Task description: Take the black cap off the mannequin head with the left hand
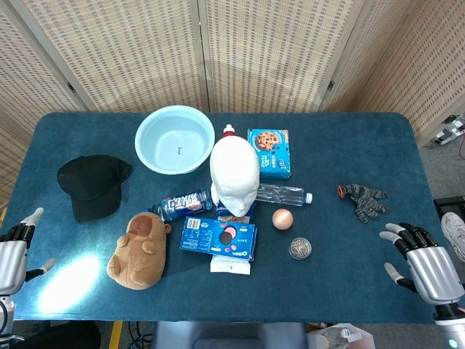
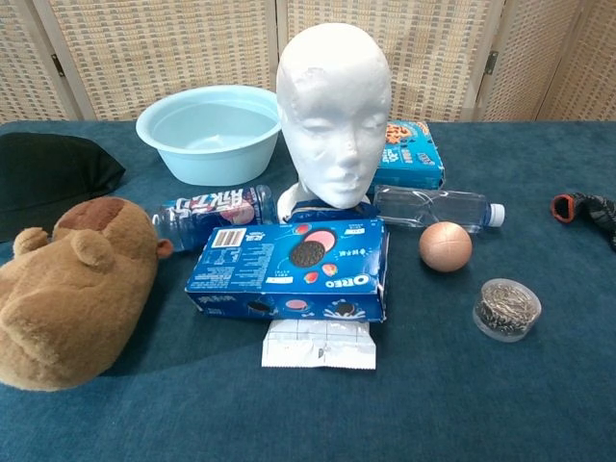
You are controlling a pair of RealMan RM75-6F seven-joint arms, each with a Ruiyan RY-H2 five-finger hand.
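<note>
The black cap (image 1: 91,186) lies well left of the bare mannequin head (image 1: 234,177), both the left hand (image 1: 13,258) and the right hand (image 1: 421,260) empty with fingers spread wide.

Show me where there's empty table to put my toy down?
Bare cloth lies right of the copper ball, between the knit glove and the right hand. More along the back edge right of the cookie box. It's crowded around the mannequin head.
</note>
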